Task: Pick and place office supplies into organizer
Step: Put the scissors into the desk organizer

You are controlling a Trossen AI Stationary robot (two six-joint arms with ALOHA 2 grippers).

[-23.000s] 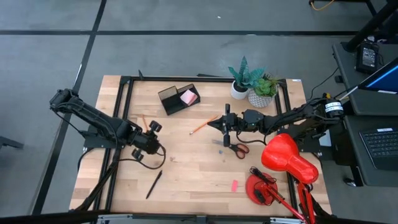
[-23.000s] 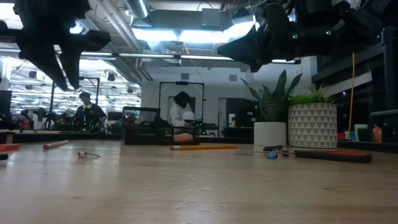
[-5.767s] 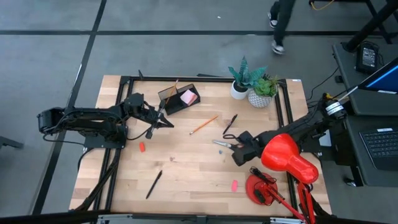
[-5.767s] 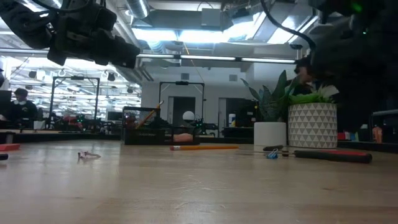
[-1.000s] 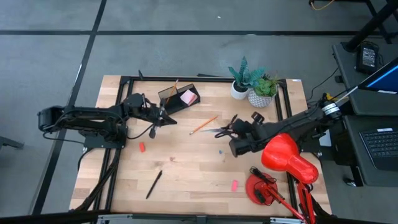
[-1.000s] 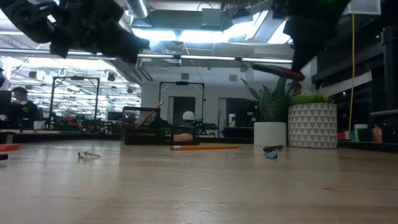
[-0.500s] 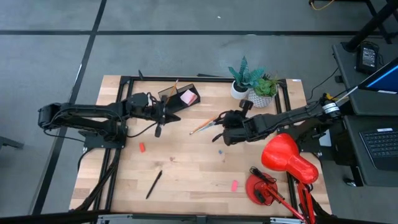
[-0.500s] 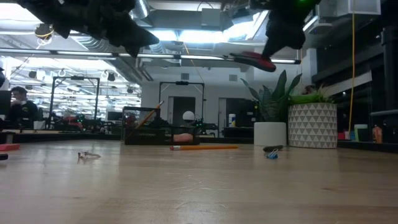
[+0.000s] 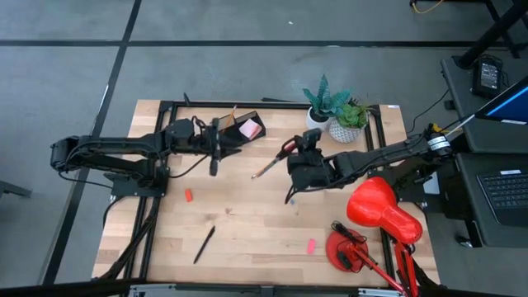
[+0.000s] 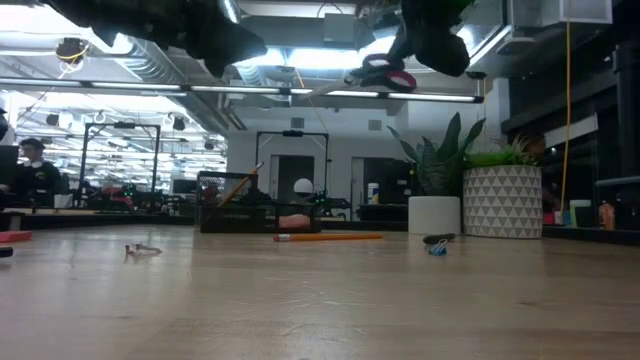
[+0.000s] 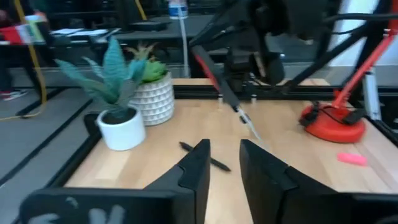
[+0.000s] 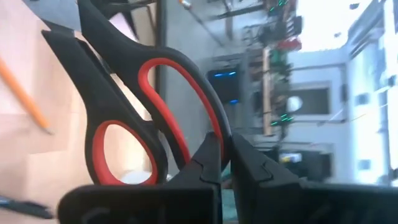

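My right gripper is shut on the red-handled scissors, held in the air over the table's middle; they also show in the low view and the left wrist view. My left gripper hovers open and empty beside the dark organizer. The organizer holds a pink sticky pad and a pencil. An orange pencil, a black pen and two pink erasers lie on the table. Another pen lies near the white pot. My right gripper pinches the rim of one handle loop of the scissors between its two fingers. The scissors are lifted clear of the table. Their handles stick out past the fingers, and the blades slant downward.
Two potted plants stand at the far edge, right of the organizer. A red desk lamp fills the near right corner. A small blue clip lies on the wood. People and benches show in the room behind.
My right gripper has carried the scissors toward the table's left and far edge, nearer the organizer, and has risen. The scissors stay clear of the table. My left gripper has shifted a little toward the organizer.
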